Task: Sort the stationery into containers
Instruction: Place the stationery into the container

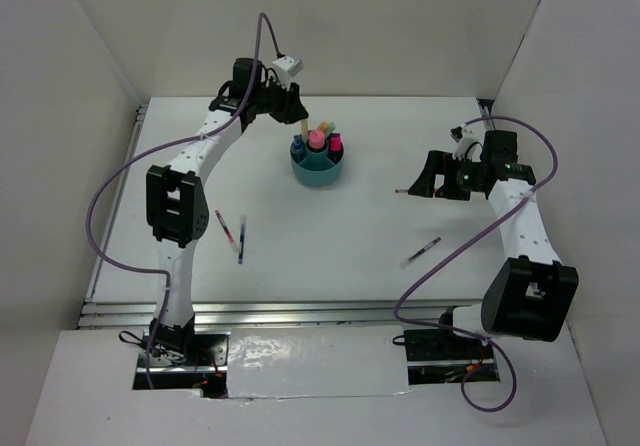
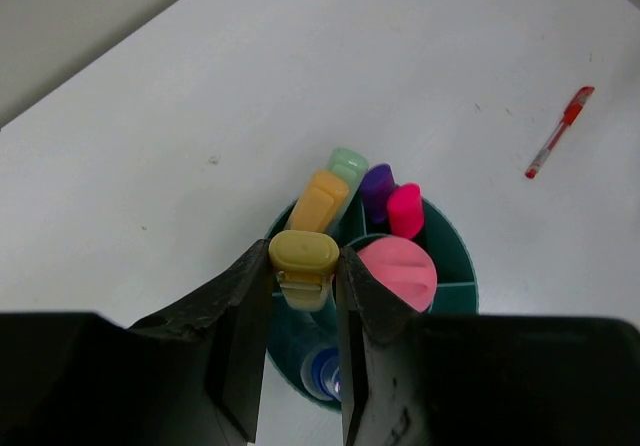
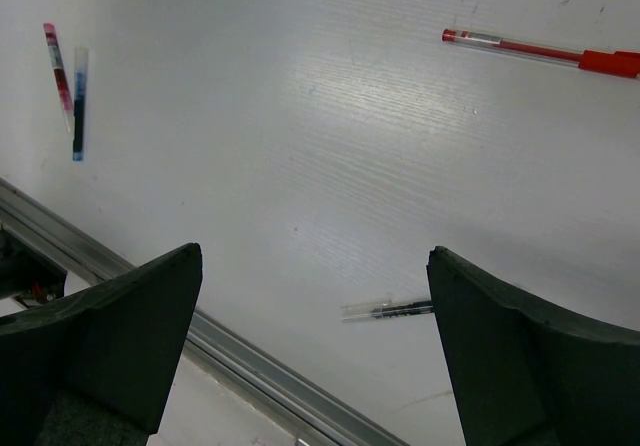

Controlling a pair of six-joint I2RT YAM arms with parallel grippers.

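- The left gripper (image 2: 304, 278) was clenched on a stubby yellow plastic marker (image 2: 303, 251), 1 finger pressed to each side of it.
- That yellow marker stood upright over the round teal plastic desk organizer (image 2: 452, 256), at its far-left side in the top view; whether its lower end touched the organizer could not be told.
- Inside the organizer stood an orange marker (image 2: 317, 202), a pale green marker (image 2: 348, 165), a purple marker (image 2: 377, 188) and a small pink marker (image 2: 405, 210), packed close together.
- A wide round pink cap (image 2: 398, 271) sat at the organizer's middle, and a blue-capped clear bottle (image 2: 324, 370) showed in a compartment below the gripper.
- The right gripper (image 3: 312, 256) was released, its 2 fingers spread wide with only white worktop (image 1: 350, 226), part of a black pen and the table's edge rail in view between them.
- A thin red pen with a clear barrel (image 3: 540, 54) lay flat on the worktop, near the right gripper.
- A thin black pen (image 3: 390, 310) lay nearer the front edge.
- Another short red pen (image 1: 223, 225) and a blue pen (image 1: 241, 241) lay side by side near the left arm, well apart from the organizer.
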